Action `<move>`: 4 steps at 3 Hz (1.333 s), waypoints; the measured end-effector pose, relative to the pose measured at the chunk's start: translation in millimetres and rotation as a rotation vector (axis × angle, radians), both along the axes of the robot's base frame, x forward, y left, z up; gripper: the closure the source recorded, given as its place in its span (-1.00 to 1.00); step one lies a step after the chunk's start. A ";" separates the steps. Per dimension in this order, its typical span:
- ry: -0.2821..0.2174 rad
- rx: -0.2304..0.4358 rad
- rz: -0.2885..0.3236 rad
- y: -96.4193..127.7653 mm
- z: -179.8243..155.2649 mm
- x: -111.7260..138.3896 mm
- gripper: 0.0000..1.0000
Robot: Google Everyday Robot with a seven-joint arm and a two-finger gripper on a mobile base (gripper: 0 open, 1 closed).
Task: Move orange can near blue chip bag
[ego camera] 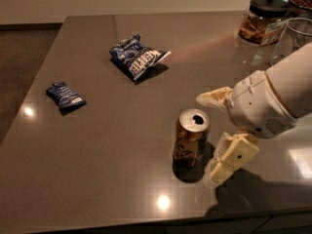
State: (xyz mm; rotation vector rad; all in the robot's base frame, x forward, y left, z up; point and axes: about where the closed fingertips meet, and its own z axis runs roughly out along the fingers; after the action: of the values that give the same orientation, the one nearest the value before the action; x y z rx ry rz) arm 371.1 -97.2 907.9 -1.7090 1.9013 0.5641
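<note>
The orange can (pixel 191 138) stands upright on the dark table (pixel 122 130), near the front right. Its silver top with the pull-tab hole faces up. The blue chip bag (pixel 138 56) with white lettering lies at the back, left of the can and well apart from it. My gripper (pixel 209 135) is just right of the can and open. One cream finger (pixel 214 97) reaches behind the can's top. The other finger (pixel 229 160) sits low beside the can's right base. The can stands just left of them; I cannot tell whether either finger touches it.
A smaller dark blue packet (pixel 64 95) lies at the left. A glass jar with a black lid (pixel 261 18) and a clear glass (pixel 292 38) stand at the back right corner. The table's front edge runs just below the gripper.
</note>
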 end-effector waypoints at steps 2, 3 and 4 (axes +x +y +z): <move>0.019 0.049 -0.018 20.3 -8.6 10.6 -0.63; 0.020 0.066 -0.020 28.4 -3.9 15.2 -0.19; 0.012 0.075 -0.027 33.9 6.0 25.5 0.30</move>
State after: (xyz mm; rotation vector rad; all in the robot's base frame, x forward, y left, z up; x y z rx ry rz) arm 396.5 -63.2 913.9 -1.6344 1.8843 0.6284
